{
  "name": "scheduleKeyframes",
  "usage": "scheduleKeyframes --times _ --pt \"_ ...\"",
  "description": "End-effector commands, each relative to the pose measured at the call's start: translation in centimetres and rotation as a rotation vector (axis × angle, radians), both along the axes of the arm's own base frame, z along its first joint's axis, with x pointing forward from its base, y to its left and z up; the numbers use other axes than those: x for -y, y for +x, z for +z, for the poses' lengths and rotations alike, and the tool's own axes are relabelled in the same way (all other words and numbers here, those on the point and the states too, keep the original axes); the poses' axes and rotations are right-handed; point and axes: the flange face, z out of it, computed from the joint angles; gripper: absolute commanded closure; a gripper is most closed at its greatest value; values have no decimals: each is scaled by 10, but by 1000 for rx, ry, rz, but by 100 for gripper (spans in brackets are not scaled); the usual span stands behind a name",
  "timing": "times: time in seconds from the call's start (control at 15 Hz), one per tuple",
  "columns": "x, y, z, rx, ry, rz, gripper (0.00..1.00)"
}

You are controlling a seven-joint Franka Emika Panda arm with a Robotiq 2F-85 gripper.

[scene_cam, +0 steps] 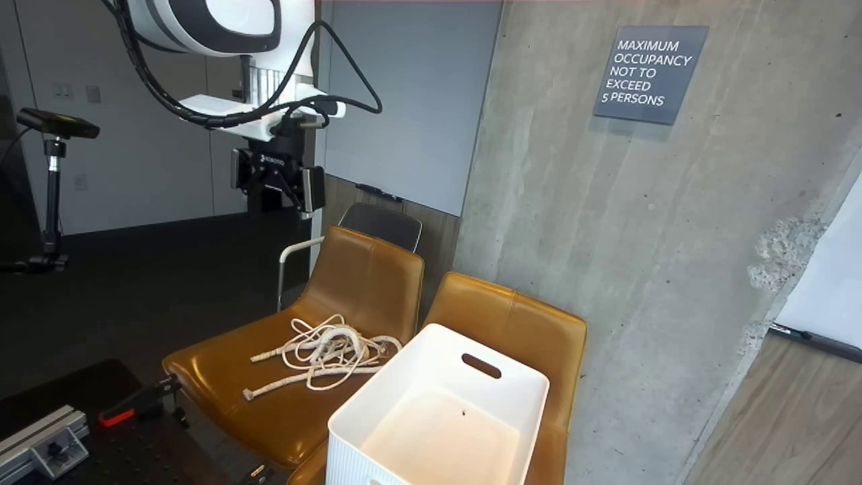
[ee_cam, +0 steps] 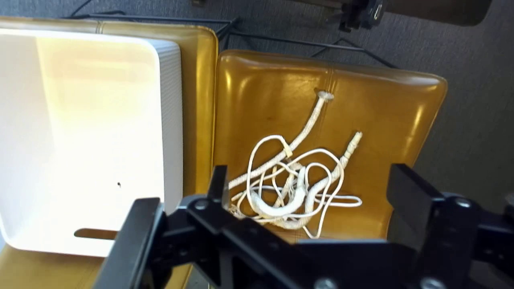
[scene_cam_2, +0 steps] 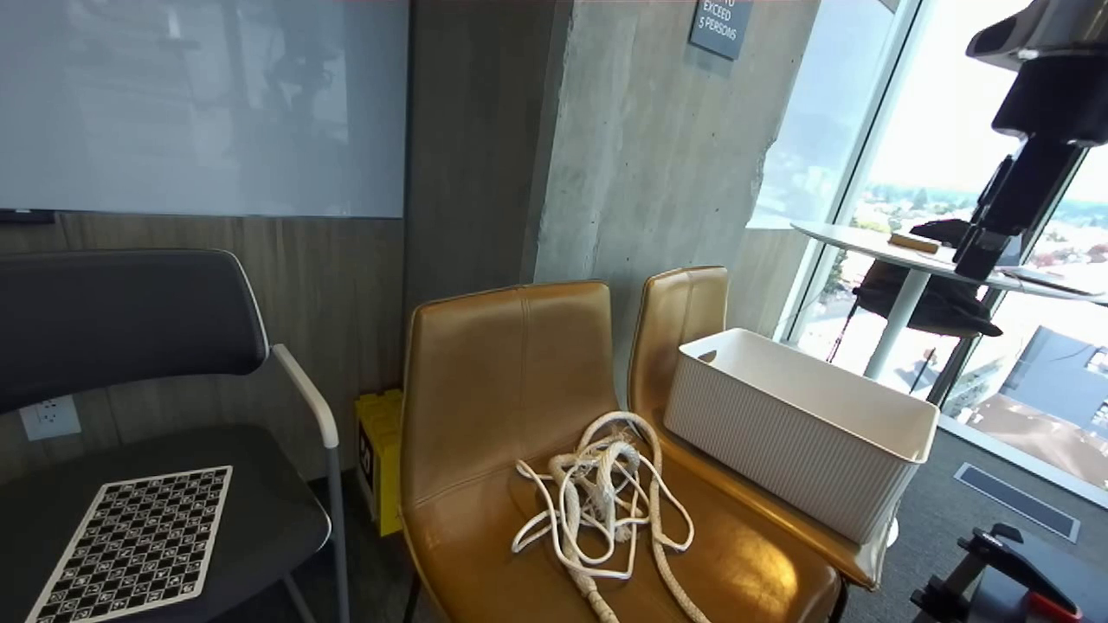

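My gripper [scene_cam: 277, 182] is black, open and empty, high above the chairs. It also shows at the right of an exterior view [scene_cam_2: 982, 251]. In the wrist view its two fingers [ee_cam: 309, 180] stand wide apart, with the rope in the gap far below. A tangled heap of white rope and thin cord [scene_cam: 337, 350] lies on a tan leather chair [scene_cam: 236, 353]; the heap also shows in the other views [scene_cam_2: 606, 497] [ee_cam: 277, 210]. A white ribbed bin [scene_cam_2: 770, 441] stands beside the rope on an adjoining tan chair [scene_cam_2: 679, 307]. Apart from a small dark spot, the bin looks empty.
A dark chair [scene_cam_2: 156, 337] carries a black-and-white patterned board [scene_cam_2: 138, 536]. A yellow box [scene_cam_2: 381, 459] stands behind the tan chair. A concrete pillar [scene_cam: 640, 222] rises behind the bin. A camera on a stand [scene_cam: 57, 124] and a red-black clamp [scene_cam: 128, 407] are near the robot.
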Motion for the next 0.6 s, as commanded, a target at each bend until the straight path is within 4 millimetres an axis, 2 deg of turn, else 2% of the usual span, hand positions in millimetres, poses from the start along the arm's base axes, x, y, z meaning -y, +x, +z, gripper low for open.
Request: scheduleKeyframes --times 0.0,0.07,0.27,0.53 --pt "-47 53 -20 149 -30 46 0" --pt "-57 66 -28 182 -37 60 0" --pt "-80 112 -72 241 -55 111 0" --pt "-84 168 -146 242 -115 201 0"
